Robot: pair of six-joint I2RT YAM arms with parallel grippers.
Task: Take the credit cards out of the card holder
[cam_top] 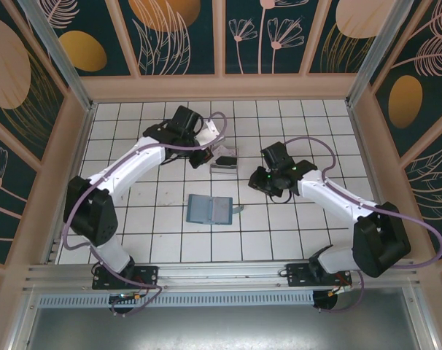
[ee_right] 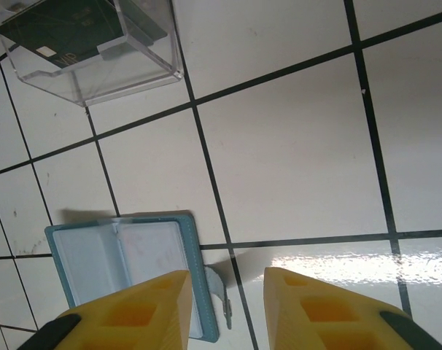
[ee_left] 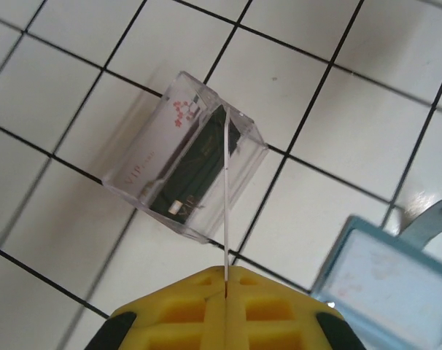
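The left hand [ee_left: 225, 286] is pinched tight on one thin credit card [ee_left: 226, 197]. We see the card from its edge, like a thin line. It hangs right over the clear box [ee_left: 244, 175]. A pale card [ee_left: 159, 138] and a dark card [ee_left: 197, 171] lie inside the box. So the job right now looks like putting this card into the box too.

To do it well, the hand should line the card up with the open top of the box, well inside the walls. It should tip the card so it lies the same way as the two cards in there. It should go low before it lets go, so the card does not bounce out. The box looks light and could slide if it gets bumped, so a soft touch is best.

The card holder [ee_right: 144, 251] lies open and flat on the desk [ee_right: 301, 160], near the box, on the side closer to the robot. Its pockets look empty, but I cannot be sure. A little tab [ee_right: 219, 292] sticks out from its edge.

The right hand [ee_right: 227, 292] has its fingers apart and holds nothing. It hangs off to one side of the box, not over it, so it is not in the way.
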